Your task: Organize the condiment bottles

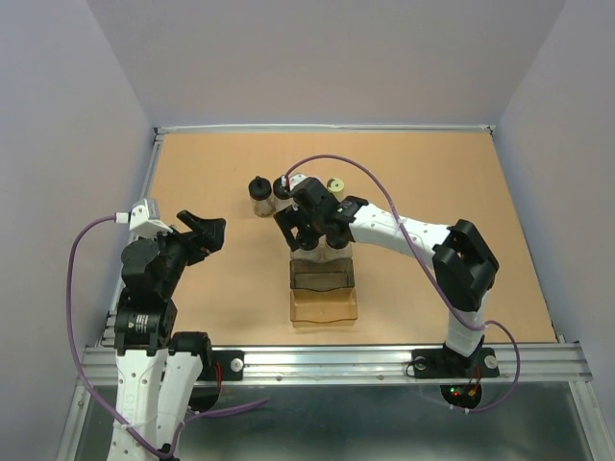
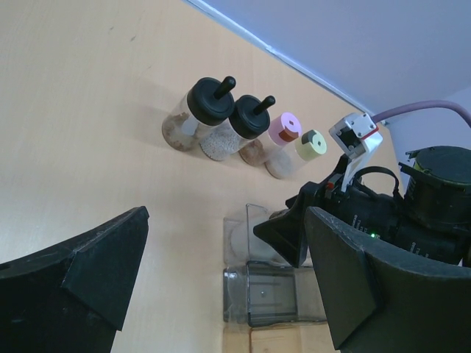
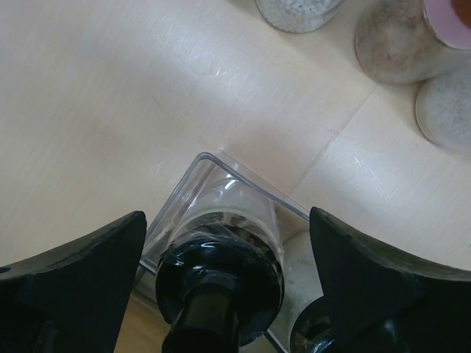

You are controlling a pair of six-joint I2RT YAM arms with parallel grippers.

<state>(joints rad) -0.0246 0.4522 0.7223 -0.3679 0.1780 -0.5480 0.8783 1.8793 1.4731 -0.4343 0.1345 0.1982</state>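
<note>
The black-capped bottle (image 3: 221,283) stands upright in the far corner of the tray (image 3: 213,163), with a second black-capped bottle (image 3: 324,334) just beside it in the same tray. The right gripper (image 3: 226,215) hangs over the first one, its fingers spread apart on either side of the cap and touching nothing we can see. We judge the lift-off to be the risk: a finger catching the knob or the tray's wall could tip the bottle or drag the light tray. Beyond the tray, four more bottles (image 2: 250,118) stand in a tight row, so reaching for one could knock its neighbour. The left gripper (image 1: 207,229) waits wide open, well apart. The table (image 1: 432,173) is smooth tan board, enclosed by plain pale walls (image 1: 317,58).
</note>
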